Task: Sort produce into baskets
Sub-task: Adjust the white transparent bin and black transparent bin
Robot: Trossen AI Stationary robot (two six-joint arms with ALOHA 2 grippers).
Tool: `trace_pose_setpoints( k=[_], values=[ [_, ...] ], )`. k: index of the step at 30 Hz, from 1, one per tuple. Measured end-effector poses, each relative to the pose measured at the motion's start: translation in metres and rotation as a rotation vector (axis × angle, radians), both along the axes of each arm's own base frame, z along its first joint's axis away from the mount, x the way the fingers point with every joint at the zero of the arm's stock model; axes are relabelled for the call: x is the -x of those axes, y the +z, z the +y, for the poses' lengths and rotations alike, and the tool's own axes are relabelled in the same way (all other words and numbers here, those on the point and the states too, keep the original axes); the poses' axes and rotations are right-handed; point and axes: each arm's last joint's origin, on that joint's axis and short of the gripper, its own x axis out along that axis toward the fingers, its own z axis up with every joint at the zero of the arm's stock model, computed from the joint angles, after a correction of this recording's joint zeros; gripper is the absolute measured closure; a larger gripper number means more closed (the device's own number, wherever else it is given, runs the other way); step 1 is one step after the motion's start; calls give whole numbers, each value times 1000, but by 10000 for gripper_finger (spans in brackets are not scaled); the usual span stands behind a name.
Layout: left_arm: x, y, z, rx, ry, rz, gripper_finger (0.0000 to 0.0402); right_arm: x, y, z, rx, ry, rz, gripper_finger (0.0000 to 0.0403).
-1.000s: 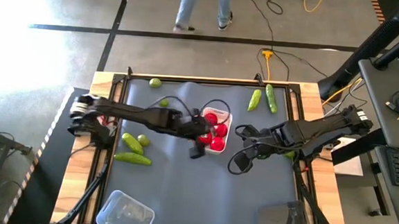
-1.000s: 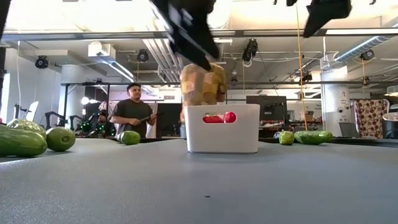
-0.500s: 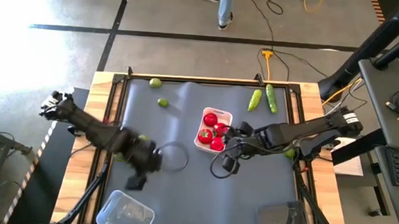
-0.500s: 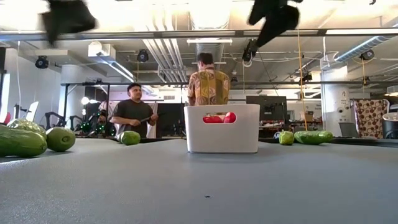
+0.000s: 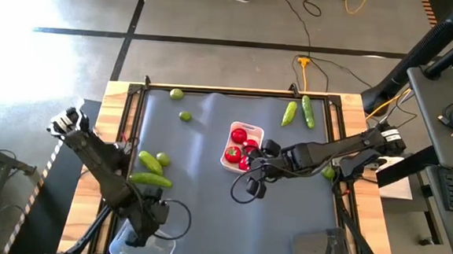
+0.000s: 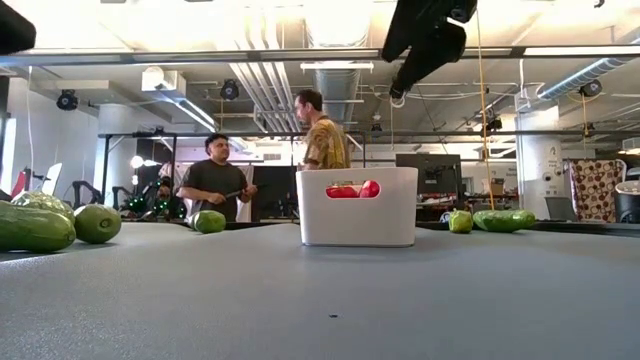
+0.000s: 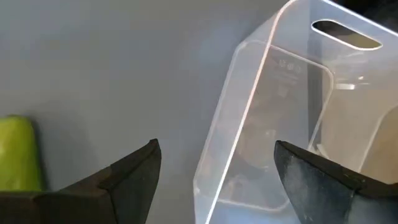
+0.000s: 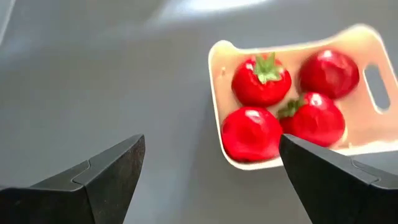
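White tray: the white tray [image 5: 243, 148] is sitting just right of the mat's centre, holding four tomatoes [image 8: 262, 81].
High view only: a clear tray [image 5: 158, 251] is lying at the mat's 7 o'clock corner and a dark smoky tray [image 5: 319, 248] at 5 o'clock; two cucumbers [image 5: 150, 162] and a lime [image 5: 162, 159] are lying at 9 o'clock, two limes [image 5: 176, 94] at 11 o'clock, and two more cucumbers [image 5: 307, 111] at 1 o'clock.
Low view only: the white tray's side wall is showing, and two tomatoes through its handle slot, with two people [image 6: 215, 184] standing in the room behind; neither near tray is appearing here.
Right wrist view only: the stems on the tomatoes are showing, and all four are crowding one end of the tray.
Left gripper: the left gripper [image 5: 144, 224] is hovering over the clear tray's rim at 7 o'clock; its fingers [image 7: 127, 180] are standing spread and holding nothing, with the rim between them and a cucumber end beside one finger.
Right gripper: the right gripper [image 5: 252, 178] is hanging just beside the white tray at its 5 o'clock, spread wide, gripping nothing.
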Motion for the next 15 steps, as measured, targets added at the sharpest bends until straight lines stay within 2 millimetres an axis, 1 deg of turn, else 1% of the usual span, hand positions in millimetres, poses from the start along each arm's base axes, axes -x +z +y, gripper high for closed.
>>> trace_pose_setpoints(
  k=[3, 6, 9, 12, 15],
  values=[
    [-4, -13, -4, -42, -12, 35, 107, 8, 1, 0, -81, -8, 57, 39],
    [-7, -23, -6, -73, -29, 54, 107, 18, -3, 3, -195, -7, 176, 39],
    [-6, -32, -4, -158, -57, 79, 107, 28, -7, 10, -262, -15, 288, 39],
    [-3, -34, 2, -249, -51, 115, 107, 44, -9, 23, -342, -29, 441, 39],
    [-1, -33, 6, -297, -35, 111, 107, 70, -8, 43, -426, -16, 659, 39]
  ],
)
